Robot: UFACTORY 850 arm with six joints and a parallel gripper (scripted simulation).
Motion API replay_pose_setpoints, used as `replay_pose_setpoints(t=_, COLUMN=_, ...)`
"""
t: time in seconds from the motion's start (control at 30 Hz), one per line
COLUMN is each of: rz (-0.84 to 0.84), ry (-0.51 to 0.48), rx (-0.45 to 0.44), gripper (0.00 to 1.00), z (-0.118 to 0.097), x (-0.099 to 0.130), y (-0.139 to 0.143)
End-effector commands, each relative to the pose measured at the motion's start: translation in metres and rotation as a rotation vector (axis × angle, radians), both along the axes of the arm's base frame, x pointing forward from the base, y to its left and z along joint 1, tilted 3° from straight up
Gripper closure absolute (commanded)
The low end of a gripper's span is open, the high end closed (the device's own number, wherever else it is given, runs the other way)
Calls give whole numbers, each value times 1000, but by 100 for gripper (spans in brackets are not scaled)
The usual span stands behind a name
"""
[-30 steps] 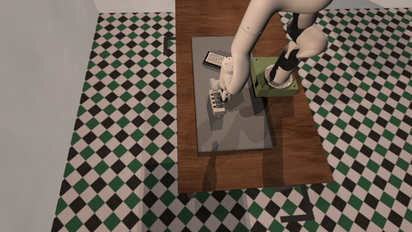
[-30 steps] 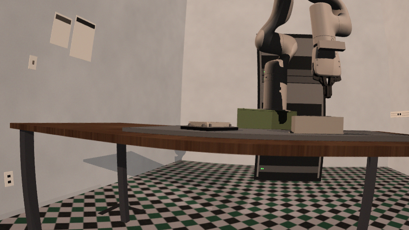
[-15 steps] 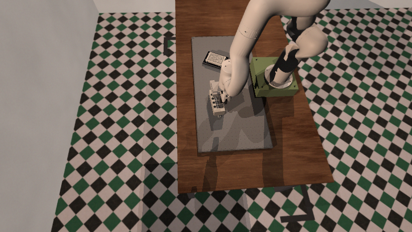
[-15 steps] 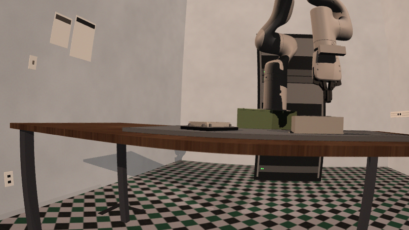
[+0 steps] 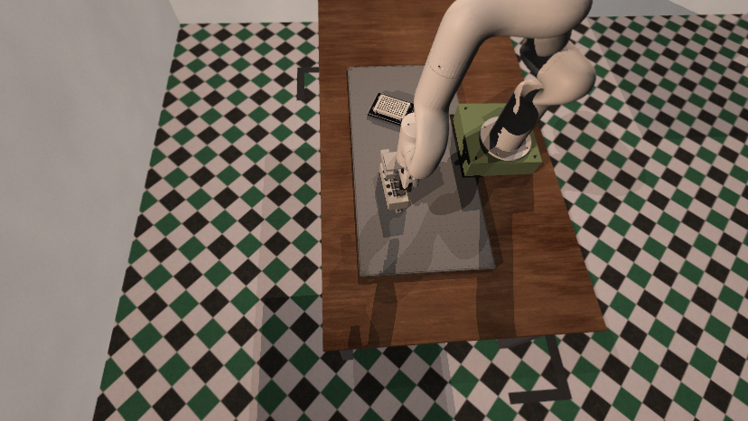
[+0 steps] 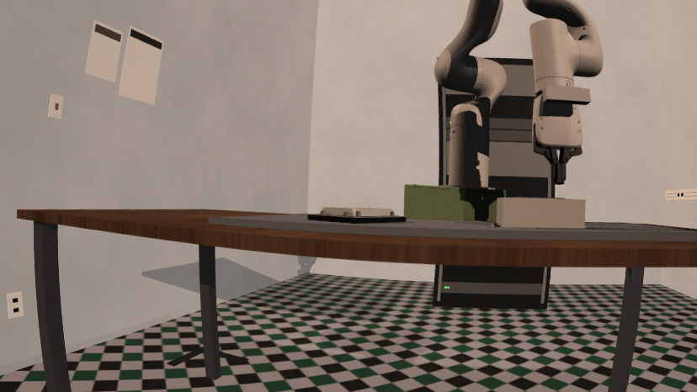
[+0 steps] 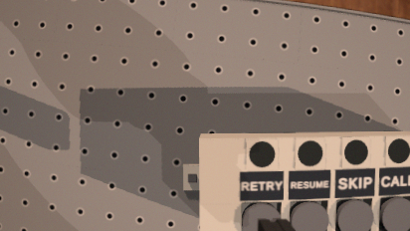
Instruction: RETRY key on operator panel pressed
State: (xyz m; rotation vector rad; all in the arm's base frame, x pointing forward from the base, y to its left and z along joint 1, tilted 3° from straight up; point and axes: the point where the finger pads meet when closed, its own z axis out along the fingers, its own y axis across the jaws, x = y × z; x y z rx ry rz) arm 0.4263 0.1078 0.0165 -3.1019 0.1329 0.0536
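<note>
Wrist view, nearest first: closed fingertips show dark at the bottom edge, over the right part of the RETRY key (image 7: pixel 260 217). Gripper (image 6: pixel 559 177) clenched on itself, nothing between the fingers. From the exterior view it hangs just above the operator panel (image 6: pixel 540 212), a gap visible, no contact.

Key row, left to right in the wrist view: RETRY, RESUME key (image 7: pixel 308 216), SKIP key (image 7: pixel 354 215), CALL key (image 7: pixel 398 213), the last cut by the frame edge. Printed labels sit above each key. Above the labels, four round lamps, all dark: RETRY lamp (image 7: pixel 262 153), then the other three.

Panel is a pale box on the grey perforated mat (image 5: pixel 450 246), near the mat's left long edge, about midway along it in the top view.

Farther on: a black tray with a white grid block (image 5: pixel 389 107) near the mat's far left corner. Green arm base (image 5: pixel 526 163) just off the mat's right edge, on the wooden table (image 5: pixel 544 293).
</note>
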Motion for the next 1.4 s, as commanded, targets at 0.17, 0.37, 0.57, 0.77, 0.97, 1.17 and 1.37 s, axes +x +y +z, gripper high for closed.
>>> replay_pose_setpoints(t=0.17, rz=0, ry=-2, rx=2, gripper=100, z=-1, x=1, y=0)
replay_pose_setpoints(t=0.37, rz=0, ry=-2, rx=2, gripper=100, z=-2, x=1, y=0)
replay_pose_setpoints(t=0.57, rz=0, ry=-2, rx=2, gripper=100, z=-6, x=1, y=0)
replay_pose_setpoints(t=0.77, rz=0, ry=-2, rx=2, gripper=100, z=-9, x=1, y=1)
replay_pose_setpoints(t=0.97, rz=0, ry=-2, rx=2, gripper=100, z=-13, x=1, y=1)
replay_pose_setpoints(t=1.17, rz=0, ry=-2, rx=2, gripper=100, z=-17, x=0, y=1)
replay_pose_setpoints(t=1.37, rz=0, ry=-2, rx=2, gripper=100, z=-19, x=0, y=1)
